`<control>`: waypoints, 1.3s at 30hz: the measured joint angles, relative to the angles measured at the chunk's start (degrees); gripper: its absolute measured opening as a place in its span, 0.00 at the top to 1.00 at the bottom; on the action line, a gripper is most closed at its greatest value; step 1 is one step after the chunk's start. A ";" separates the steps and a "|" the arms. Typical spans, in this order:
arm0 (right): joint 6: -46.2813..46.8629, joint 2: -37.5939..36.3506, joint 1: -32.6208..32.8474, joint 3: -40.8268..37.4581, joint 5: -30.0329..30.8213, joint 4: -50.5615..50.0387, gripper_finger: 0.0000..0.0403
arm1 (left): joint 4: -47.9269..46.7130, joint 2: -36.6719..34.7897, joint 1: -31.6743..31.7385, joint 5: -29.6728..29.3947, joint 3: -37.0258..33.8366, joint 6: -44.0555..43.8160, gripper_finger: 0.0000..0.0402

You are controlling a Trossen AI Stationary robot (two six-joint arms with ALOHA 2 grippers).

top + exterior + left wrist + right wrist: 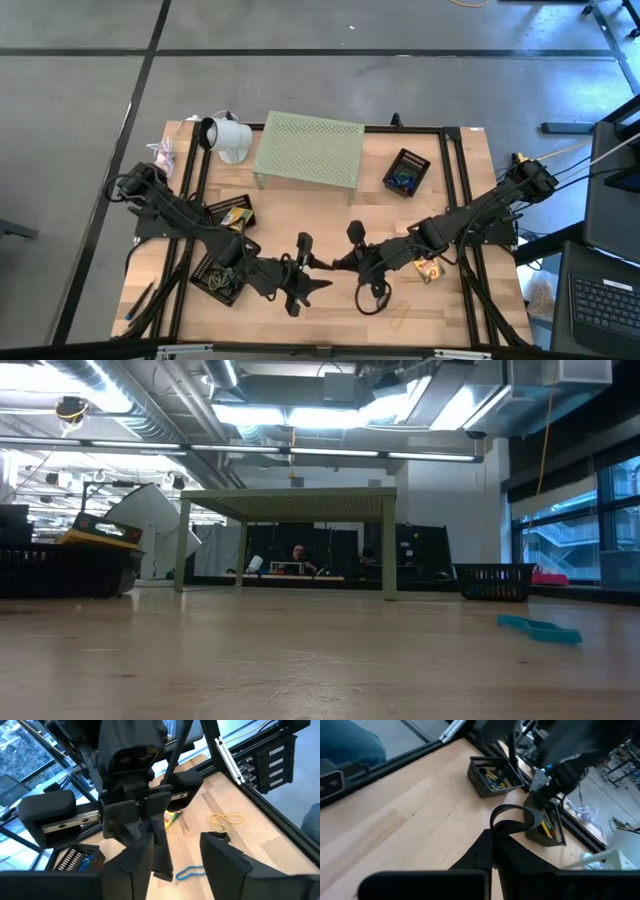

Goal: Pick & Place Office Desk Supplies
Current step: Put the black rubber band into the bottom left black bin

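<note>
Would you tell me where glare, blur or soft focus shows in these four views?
Low view: bright ceiling lights glare, and the near table is soft. Left wrist view: its own fingers are blurred up close. Right wrist view: the dark arm parts at the top are blurred, the black bin fairly sharp. High view: evenly lit, with faint shadows under the arms.

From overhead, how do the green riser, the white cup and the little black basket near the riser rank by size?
Largest to smallest in the high view:
1. green riser
2. white cup
3. black basket
The cup and basket look close in size, so that order is unsure.
</note>
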 joint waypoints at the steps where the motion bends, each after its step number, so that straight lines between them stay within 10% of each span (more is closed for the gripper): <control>1: 0.00 -0.02 0.00 0.00 0.02 0.00 0.97 | 0.06 0.00 0.28 -0.17 0.00 -0.23 0.59; 21: -3.04 -0.02 0.01 0.00 2.82 0.90 0.97 | -1.95 0.87 4.96 10.16 -0.02 -11.44 0.57; 33: -2.71 -0.02 0.00 0.00 3.29 2.19 0.97 | -3.02 0.85 4.31 4.94 -0.02 -11.51 0.97; 39: 4.41 -0.02 -0.13 -0.02 3.28 2.54 0.91 | -3.14 0.79 4.28 4.76 -0.02 -11.50 0.99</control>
